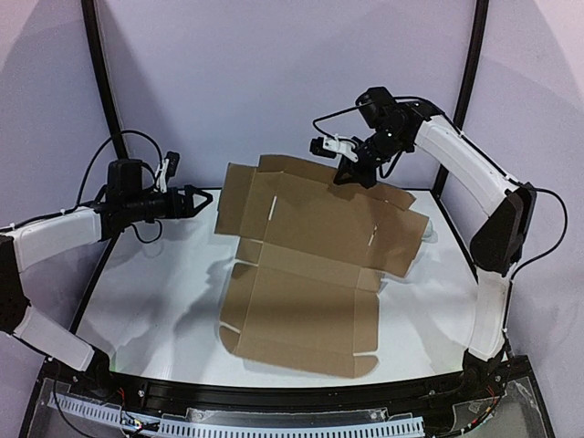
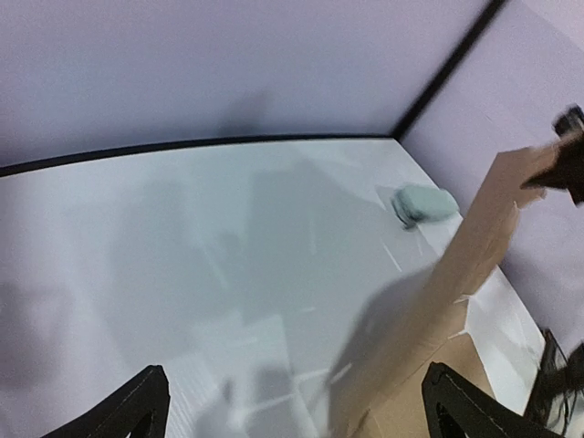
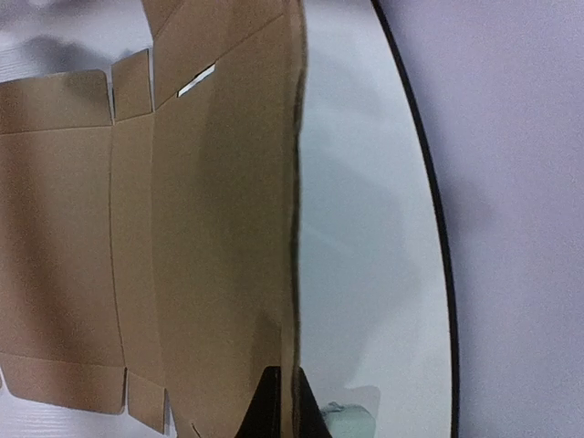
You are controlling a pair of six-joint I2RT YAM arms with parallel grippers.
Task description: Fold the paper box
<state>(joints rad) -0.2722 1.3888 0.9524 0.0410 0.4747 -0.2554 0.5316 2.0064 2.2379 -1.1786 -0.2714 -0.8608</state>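
The paper box [image 1: 306,292] is a brown die-cut cardboard sheet in the middle of the table. Its near half lies flat and its far half is raised off the surface. My right gripper [image 1: 356,173] is shut on the far edge of the raised part; in the right wrist view the two black fingertips [image 3: 278,406] pinch the thin edge of the sheet [image 3: 210,228]. My left gripper [image 1: 193,203] hovers just left of the sheet's raised left flap, open and holding nothing. Its wrist view shows the tilted cardboard [image 2: 474,246] ahead of the right finger [image 2: 461,406].
A small pale translucent object [image 2: 424,203] lies on the white table at the far right, behind the raised cardboard, and shows beside the right fingertips [image 3: 351,422]. A black rim [image 1: 274,392] edges the table. Purple walls close in the back and sides.
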